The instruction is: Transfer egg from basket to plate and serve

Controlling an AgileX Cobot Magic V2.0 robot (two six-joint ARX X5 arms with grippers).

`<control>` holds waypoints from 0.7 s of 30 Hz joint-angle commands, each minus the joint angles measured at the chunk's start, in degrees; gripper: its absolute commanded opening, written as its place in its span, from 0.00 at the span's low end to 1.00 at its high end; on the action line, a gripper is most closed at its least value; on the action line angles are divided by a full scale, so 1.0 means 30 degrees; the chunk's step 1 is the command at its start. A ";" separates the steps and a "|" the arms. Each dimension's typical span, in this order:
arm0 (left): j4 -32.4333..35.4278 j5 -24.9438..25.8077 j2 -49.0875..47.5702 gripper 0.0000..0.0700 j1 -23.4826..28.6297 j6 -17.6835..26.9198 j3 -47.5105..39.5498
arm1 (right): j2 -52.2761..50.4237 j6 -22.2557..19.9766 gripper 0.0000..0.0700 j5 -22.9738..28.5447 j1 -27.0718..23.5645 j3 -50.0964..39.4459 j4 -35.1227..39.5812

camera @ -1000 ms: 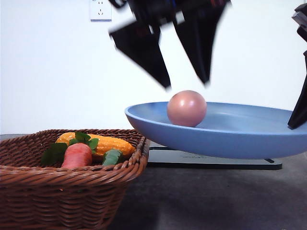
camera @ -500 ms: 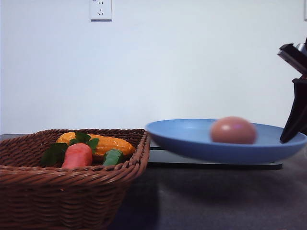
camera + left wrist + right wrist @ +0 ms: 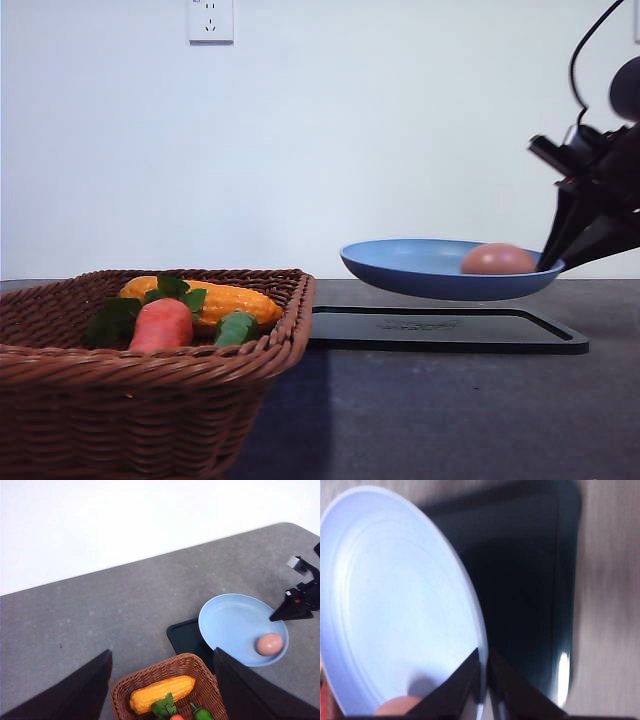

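The blue plate (image 3: 420,268) hangs level a little above the black tray, held at its right rim by my right gripper (image 3: 556,258), which is shut on it. The pinkish-brown egg (image 3: 498,259) lies in the plate close to that gripper. In the right wrist view the fingers (image 3: 470,677) pinch the plate (image 3: 395,600) rim, with the egg (image 3: 400,708) beside them. From the left wrist view I see the plate (image 3: 232,625), the egg (image 3: 270,643) and the right gripper (image 3: 296,611). My left gripper (image 3: 162,655) is open and empty, high above the wicker basket (image 3: 159,672).
The basket (image 3: 150,375) at the front left holds a carrot (image 3: 160,322), a corn cob (image 3: 225,298) and a green vegetable (image 3: 235,327). A flat black tray (image 3: 450,332) lies on the grey table (image 3: 450,420) under the plate. A white wall stands behind.
The plate with the egg has moved right and away from the camera. The egg rolled toward the gripped rim. The left gripper rose out of the front view.
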 commanded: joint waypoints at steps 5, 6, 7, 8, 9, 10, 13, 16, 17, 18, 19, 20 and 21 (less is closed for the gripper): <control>-0.0418 -0.0117 -0.0049 0.58 -0.0170 -0.0315 0.0328 | 0.2759 -0.0197 0.00 -0.0219 0.0044 0.2723 -0.1033; -0.0534 -0.0117 -0.0049 0.58 -0.0172 -0.0439 0.0328 | 0.3058 -0.0216 0.00 -0.0221 0.0044 0.2946 -0.1188; -0.0641 -0.0114 -0.0047 0.58 -0.0170 -0.0503 0.0328 | 0.3313 -0.0243 0.00 -0.0223 0.0044 0.3098 -0.1290; -0.0723 -0.0112 -0.0042 0.58 -0.0175 -0.0537 0.0328 | 0.3520 -0.0253 0.00 -0.0211 0.0044 0.3160 -0.1326; -0.0757 -0.0117 -0.0039 0.58 -0.0175 -0.0558 0.0328 | 0.3675 -0.0256 0.00 -0.0169 0.0044 0.3160 -0.1328; -0.0761 -0.0114 -0.0030 0.58 -0.0175 -0.0589 0.0328 | 0.3791 -0.0265 0.00 -0.0064 0.0044 0.3160 -0.1339; -0.0761 -0.0114 -0.0013 0.58 -0.0175 -0.0687 0.0328 | 0.3998 -0.0387 0.00 0.0370 0.0051 0.3160 -0.1358; -0.0778 -0.0114 0.0016 0.58 -0.0175 -0.0768 0.0328 | 0.4008 -0.0488 0.02 0.0578 0.0066 0.3160 -0.1367; -0.0773 -0.0112 0.0016 0.58 -0.0175 -0.0792 0.0328 | 0.4008 -0.0502 0.06 0.0583 0.0066 0.3160 -0.1367; -0.0773 -0.0114 0.0027 0.58 -0.0175 -0.0845 0.0328 | 0.4008 -0.0556 0.11 0.0583 0.0066 0.3160 -0.1367; -0.0773 -0.0109 0.0053 0.58 -0.0175 -0.0889 0.0328 | 0.4008 -0.0659 0.16 0.0583 0.0066 0.3160 -0.1367; -0.0776 -0.0109 0.0070 0.57 -0.0175 -0.0901 0.0328 | 0.4008 -0.0747 0.21 0.0583 0.0066 0.3160 -0.1367; -0.0780 -0.0109 0.0092 0.55 -0.0175 -0.0896 0.0325 | 0.4008 -0.0798 0.24 0.0583 0.0066 0.3160 -0.1365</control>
